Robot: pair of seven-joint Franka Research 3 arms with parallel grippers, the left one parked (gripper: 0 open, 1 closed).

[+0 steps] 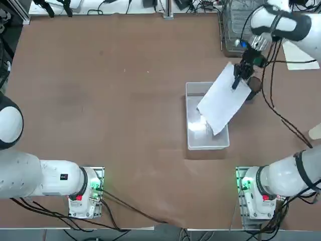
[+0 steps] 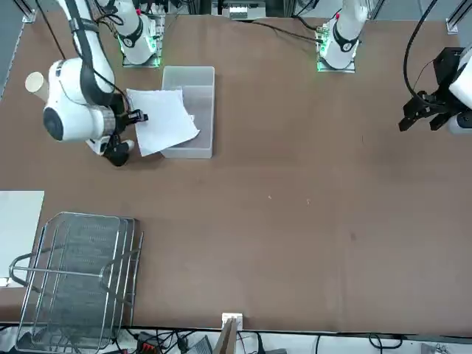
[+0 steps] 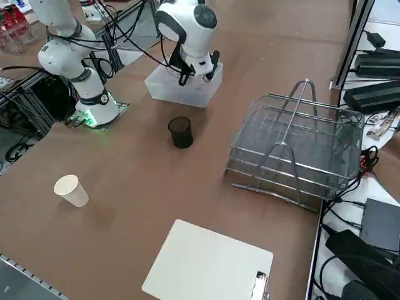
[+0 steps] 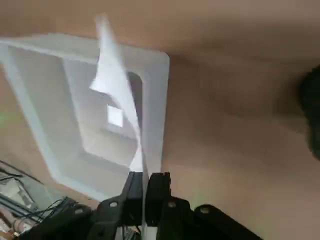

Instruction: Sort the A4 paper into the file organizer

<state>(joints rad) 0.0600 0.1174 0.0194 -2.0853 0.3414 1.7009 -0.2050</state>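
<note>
Clear bin (image 1: 199, 141) on bench (image 1: 125, 100), right of centre. A4 paper (image 1: 224, 99) slanted above bin's right side, maybe touching rim, hard to tell. Right gripper (image 1: 235, 86) pinched shut on paper's edge. File organizer (image 3: 294, 150) by bench's far edge, clipboard (image 3: 206, 262) right of it.

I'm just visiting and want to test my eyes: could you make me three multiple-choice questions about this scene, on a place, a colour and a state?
1. Where does the clear bin stand?
A) On the wire rack
B) On the table
C) On the clipboard

2. What colour is the clipboard?
A) White
B) Red
C) Green

3. How is the paper now?
A) Lying in the rack
B) Flat on the floor
C) Gripped by the right end effector

1 B: the bin rests on the brown tabletop.
2 A: the clipboard is plainly white.
3 C: the right end effector pinches the paper.
</note>
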